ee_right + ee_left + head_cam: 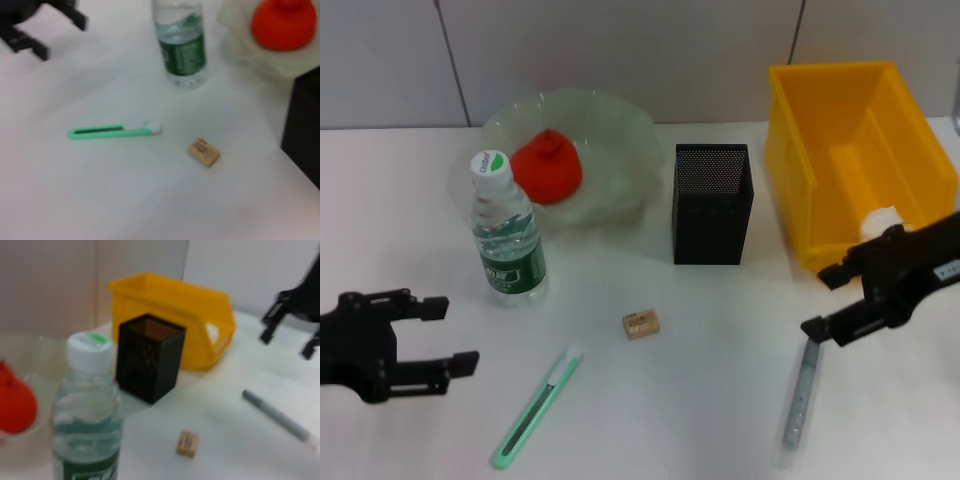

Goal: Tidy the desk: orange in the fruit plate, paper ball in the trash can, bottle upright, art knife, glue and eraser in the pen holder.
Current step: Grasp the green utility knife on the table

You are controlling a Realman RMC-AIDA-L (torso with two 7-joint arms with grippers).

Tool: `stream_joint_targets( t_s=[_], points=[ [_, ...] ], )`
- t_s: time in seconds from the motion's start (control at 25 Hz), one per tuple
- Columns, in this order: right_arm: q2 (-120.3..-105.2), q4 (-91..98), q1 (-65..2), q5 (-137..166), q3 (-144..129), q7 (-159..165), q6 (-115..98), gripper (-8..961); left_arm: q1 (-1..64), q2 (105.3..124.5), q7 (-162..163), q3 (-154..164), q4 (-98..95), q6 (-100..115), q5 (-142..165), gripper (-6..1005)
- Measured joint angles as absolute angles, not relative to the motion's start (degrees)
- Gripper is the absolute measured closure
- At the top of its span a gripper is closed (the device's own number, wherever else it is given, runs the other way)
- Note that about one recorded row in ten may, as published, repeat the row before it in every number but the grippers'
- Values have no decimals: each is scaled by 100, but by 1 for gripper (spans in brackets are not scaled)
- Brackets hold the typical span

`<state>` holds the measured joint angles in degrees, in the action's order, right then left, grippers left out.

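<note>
The orange [548,166] lies in the clear fruit plate [620,130]. A water bottle [508,236] stands upright in front of the plate. The black mesh pen holder [712,203] is at the centre, and the tan eraser [641,323] lies before it. A green art knife [535,408] rests near the front edge, and a grey glue stick [801,392] lies at the front right. A white paper ball [881,219] sits in the yellow trash can [790,170]. My left gripper [452,336] is open at the left, empty. Just above the glue's far end, my right gripper [823,300] is open.
A tiled wall runs behind the white desk. In the right wrist view the art knife [114,131], eraser [204,152] and bottle [182,45] lie apart. The left wrist view shows the pen holder [149,357] close to the trash can [170,310].
</note>
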<state>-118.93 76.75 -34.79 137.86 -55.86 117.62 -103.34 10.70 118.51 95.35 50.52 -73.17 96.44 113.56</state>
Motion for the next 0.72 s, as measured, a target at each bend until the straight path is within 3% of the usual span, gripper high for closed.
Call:
stream_joint_targets(
  t_s=[0.28,0.72],
  points=[
    [-11892,7142,-2621,12419,-5054,9959,-10057,177,1381,11828,12097,5647,-8762,9729,12325,205],
    [-11868,6273,-2138,11790,-4166,8152,-10118,176,2480,11851,15100,7353,-9310,10017,14191,216]
  ],
)
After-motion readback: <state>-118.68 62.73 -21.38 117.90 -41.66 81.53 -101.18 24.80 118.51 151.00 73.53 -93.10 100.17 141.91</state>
